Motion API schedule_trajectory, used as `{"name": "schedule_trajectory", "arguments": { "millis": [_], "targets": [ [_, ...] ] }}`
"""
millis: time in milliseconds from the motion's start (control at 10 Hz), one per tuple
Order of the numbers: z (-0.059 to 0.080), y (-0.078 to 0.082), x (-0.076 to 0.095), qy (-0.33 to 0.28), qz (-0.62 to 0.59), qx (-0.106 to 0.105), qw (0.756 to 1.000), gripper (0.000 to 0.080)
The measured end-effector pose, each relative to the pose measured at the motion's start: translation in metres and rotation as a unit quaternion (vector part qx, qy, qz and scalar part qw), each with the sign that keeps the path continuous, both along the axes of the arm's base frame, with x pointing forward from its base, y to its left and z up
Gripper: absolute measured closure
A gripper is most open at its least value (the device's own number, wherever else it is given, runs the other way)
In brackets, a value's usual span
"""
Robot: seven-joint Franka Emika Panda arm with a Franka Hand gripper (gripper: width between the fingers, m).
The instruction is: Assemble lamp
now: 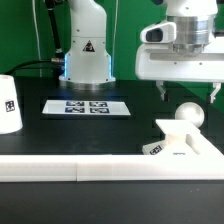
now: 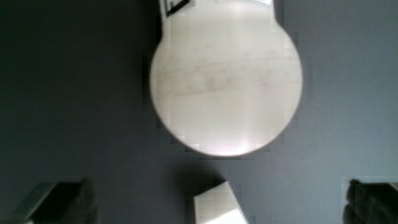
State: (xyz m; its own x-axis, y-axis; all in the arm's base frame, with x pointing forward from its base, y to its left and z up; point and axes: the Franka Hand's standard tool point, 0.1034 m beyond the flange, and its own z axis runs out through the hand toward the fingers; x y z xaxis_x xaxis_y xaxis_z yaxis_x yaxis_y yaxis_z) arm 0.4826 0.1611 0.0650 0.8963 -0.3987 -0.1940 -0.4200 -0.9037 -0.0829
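At the exterior view's left the shade (image 1: 8, 103) is stood on the table (image 1: 130, 128), well apart from the rest, with the marker board (image 1: 85, 106) laid flat in the middle. At the right the base (image 1: 190, 147) is set on the near side, and the bulb (image 1: 188, 113) is seen just behind it, lying on its side. The hand (image 1: 190, 94) is hung just above the bulb, fingers (image 2: 54, 200) spread, nothing pinched; the bulb lies straight below, roughly centred under the gap, so a plain descent is judged enough.
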Motion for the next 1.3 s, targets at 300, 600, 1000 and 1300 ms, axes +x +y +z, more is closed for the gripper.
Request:
{"name": "schedule_trajectory", "arguments": {
  "millis": [300, 600, 1000, 1300],
  "targets": [
    [0.001, -0.007, 0.005, 0.094, 0.004, 0.022, 0.995, 0.0101],
    [-0.004, -0.015, 0.004, 0.164, 0.006, 0.044, 0.985, 0.0101],
    [-0.008, -0.006, -0.001, 0.234, -0.005, 0.081, 0.969, 0.0101],
    [-0.014, -0.013, 0.002, 0.257, -0.009, 0.088, 0.962, 0.0101]
  ]
}}
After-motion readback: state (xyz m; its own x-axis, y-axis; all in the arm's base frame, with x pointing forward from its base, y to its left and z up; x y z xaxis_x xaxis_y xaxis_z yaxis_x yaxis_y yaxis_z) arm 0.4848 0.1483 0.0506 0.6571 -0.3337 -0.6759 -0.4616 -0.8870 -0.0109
